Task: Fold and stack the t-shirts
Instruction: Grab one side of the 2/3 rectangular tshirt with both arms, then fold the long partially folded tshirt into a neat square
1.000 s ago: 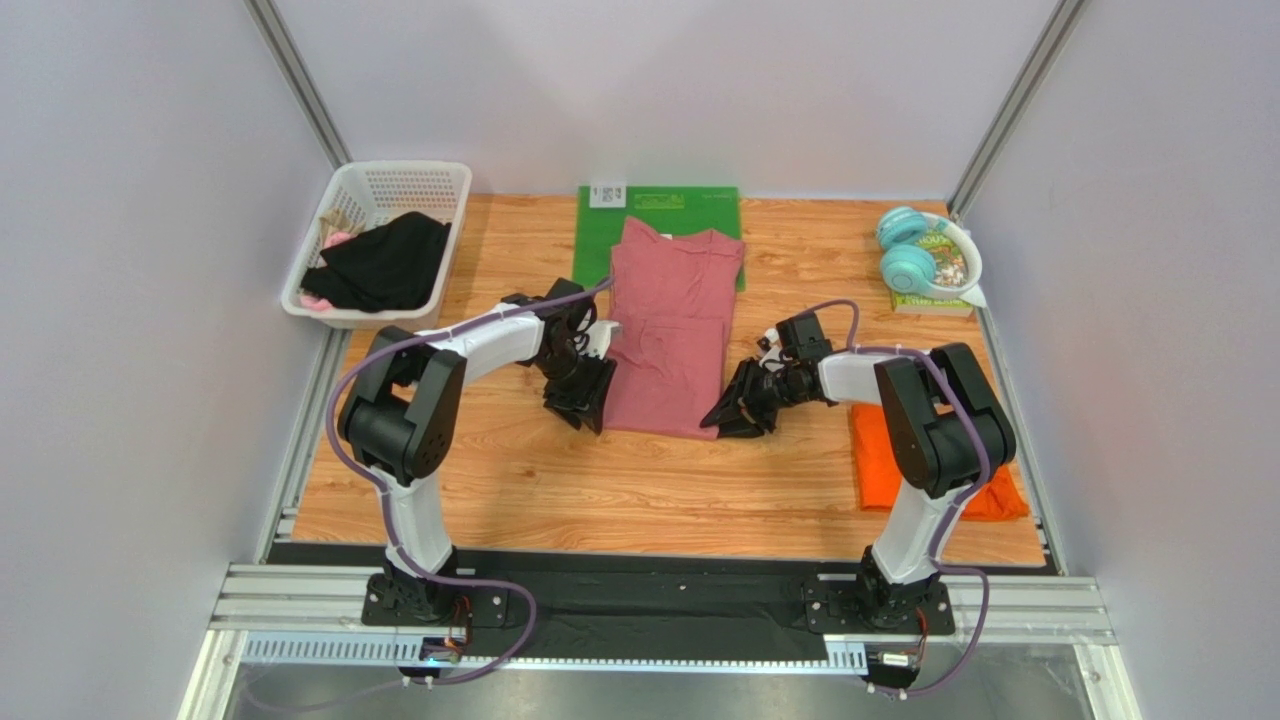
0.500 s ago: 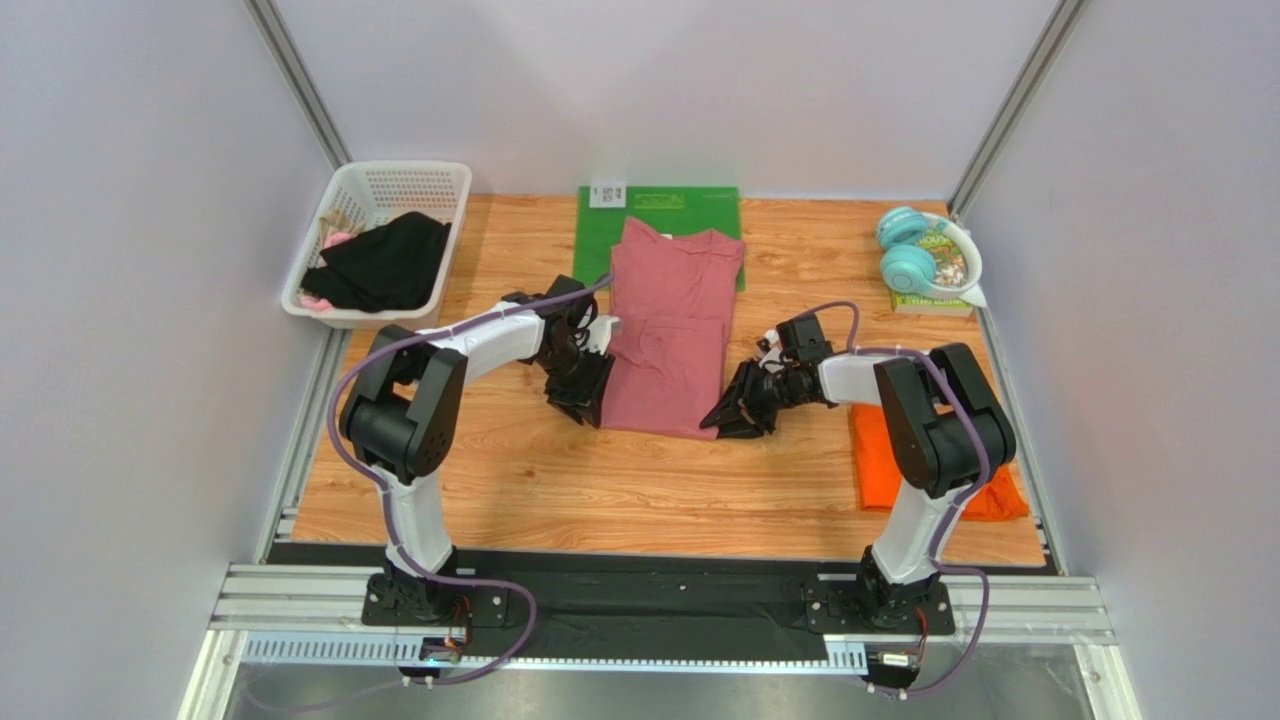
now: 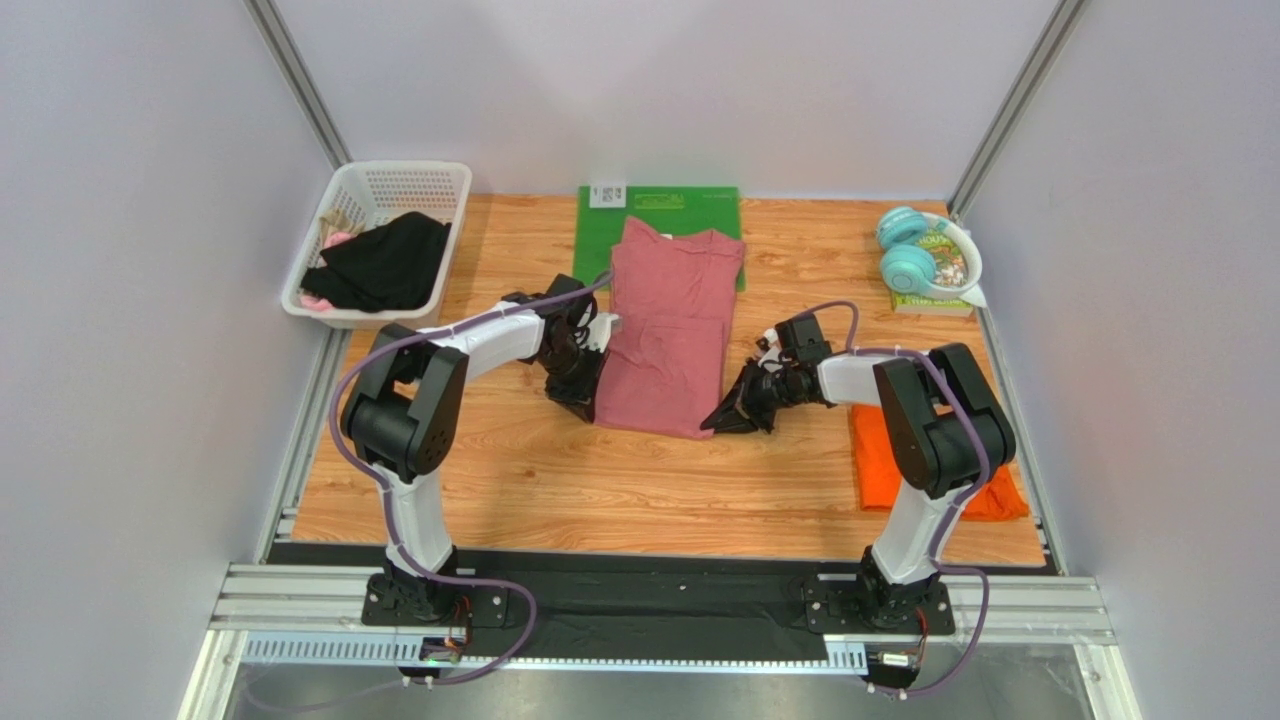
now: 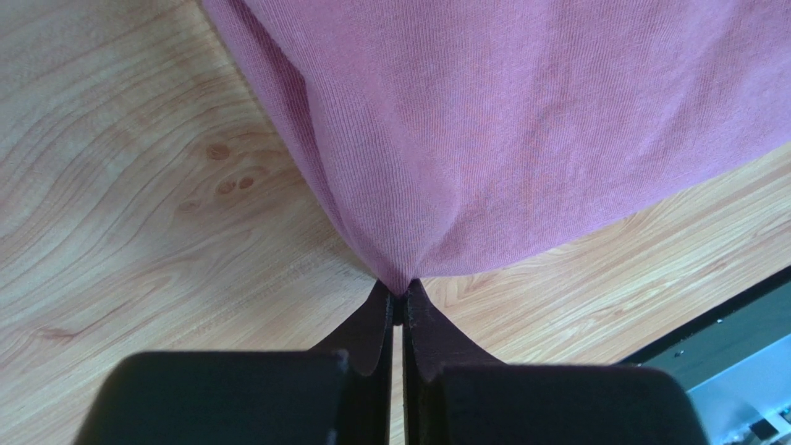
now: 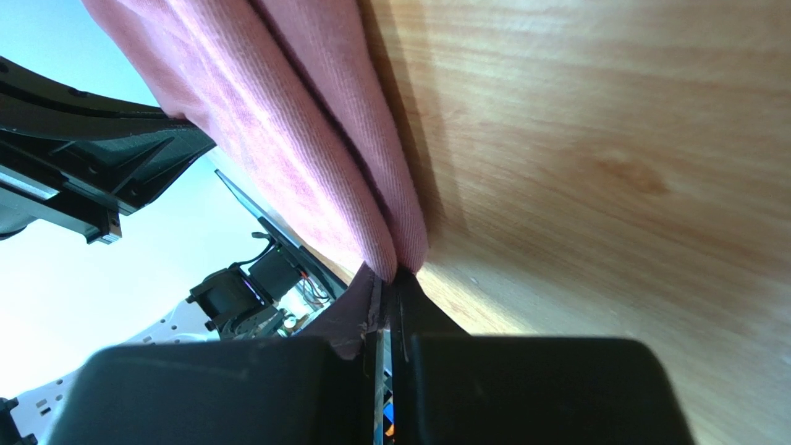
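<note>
The pink shirt (image 3: 672,323) is lying folded lengthwise in the middle of the table, its far end overlapping the green mat (image 3: 595,237). The left gripper (image 4: 400,295) is pinching its near left corner, jaws closed tight on the cloth. The right gripper (image 5: 390,278) is clamping the near right corner the same way. The orange shirt (image 3: 869,458) is lying folded beside the right arm

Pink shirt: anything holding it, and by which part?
Left gripper: jaws shut on the pink shirt at its near left corner. Right gripper: at its near right corner.

Orange t-shirt (image 3: 872,465) – half hidden behind right arm (image 3: 939,413); mat label (image 3: 609,194) unreadable.
</note>
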`<move>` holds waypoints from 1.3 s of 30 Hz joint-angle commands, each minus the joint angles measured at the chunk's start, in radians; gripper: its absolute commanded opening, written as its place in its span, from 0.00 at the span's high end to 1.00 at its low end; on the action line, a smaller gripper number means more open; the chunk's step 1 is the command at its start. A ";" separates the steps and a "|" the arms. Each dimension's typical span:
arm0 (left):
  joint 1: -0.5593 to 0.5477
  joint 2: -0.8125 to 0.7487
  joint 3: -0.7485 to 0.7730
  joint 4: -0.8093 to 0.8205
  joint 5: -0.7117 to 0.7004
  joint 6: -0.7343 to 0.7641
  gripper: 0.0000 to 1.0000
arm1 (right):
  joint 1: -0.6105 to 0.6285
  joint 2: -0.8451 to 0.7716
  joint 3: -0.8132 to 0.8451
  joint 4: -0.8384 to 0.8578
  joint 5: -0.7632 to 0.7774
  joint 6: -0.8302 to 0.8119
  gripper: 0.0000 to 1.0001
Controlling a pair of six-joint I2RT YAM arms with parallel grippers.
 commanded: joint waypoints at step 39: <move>-0.090 -0.459 -0.046 -0.446 0.323 0.271 1.00 | 0.161 -0.761 -0.199 -0.372 0.096 0.101 1.00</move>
